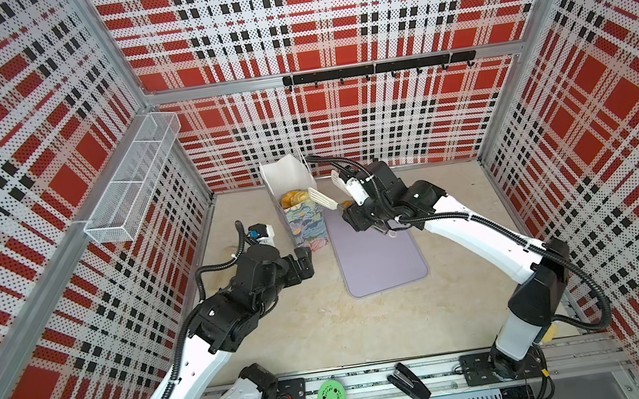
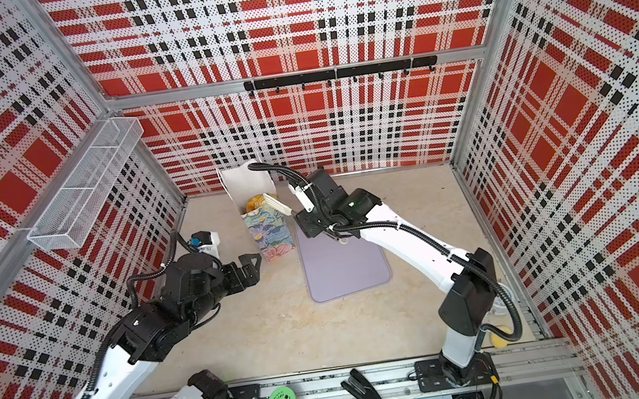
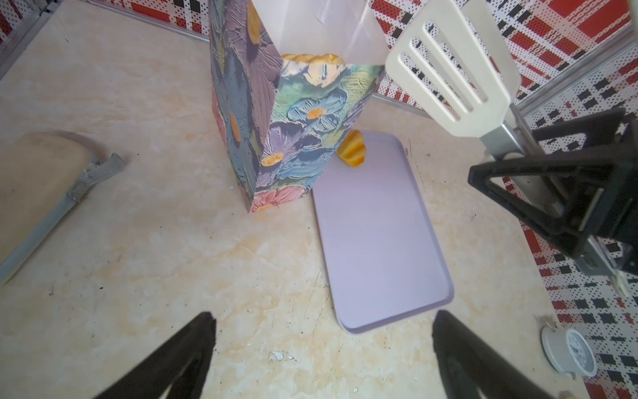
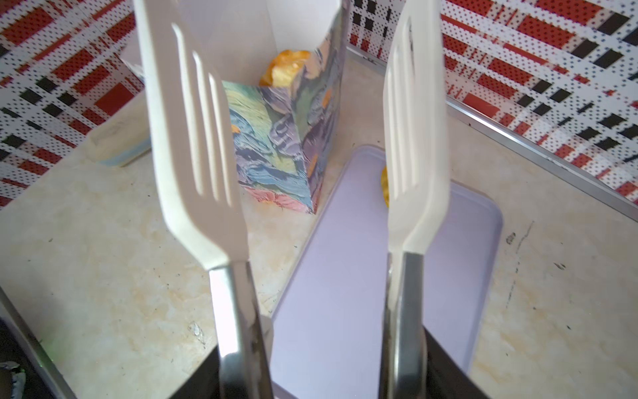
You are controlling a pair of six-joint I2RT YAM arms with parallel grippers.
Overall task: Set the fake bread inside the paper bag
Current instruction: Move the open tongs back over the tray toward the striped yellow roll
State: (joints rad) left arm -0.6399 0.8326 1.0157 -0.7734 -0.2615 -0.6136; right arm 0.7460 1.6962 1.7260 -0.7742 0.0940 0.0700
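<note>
Right hand (image 4: 321, 376) is gripping spread slotted tongs (image 4: 193, 138) just beside the paper bag (image 1: 303, 219); left hand (image 3: 322, 321) is hanging wide open, empty

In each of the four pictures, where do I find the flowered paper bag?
In a top view: the paper bag stands upright, above and slightly left of centre.
In a top view: the paper bag, above and left of centre.
Left wrist: the paper bag, seen corner-on.
Right wrist: the paper bag, between the blades of the tongs.
Shared landmark: the lilac tray beside its base.
</note>
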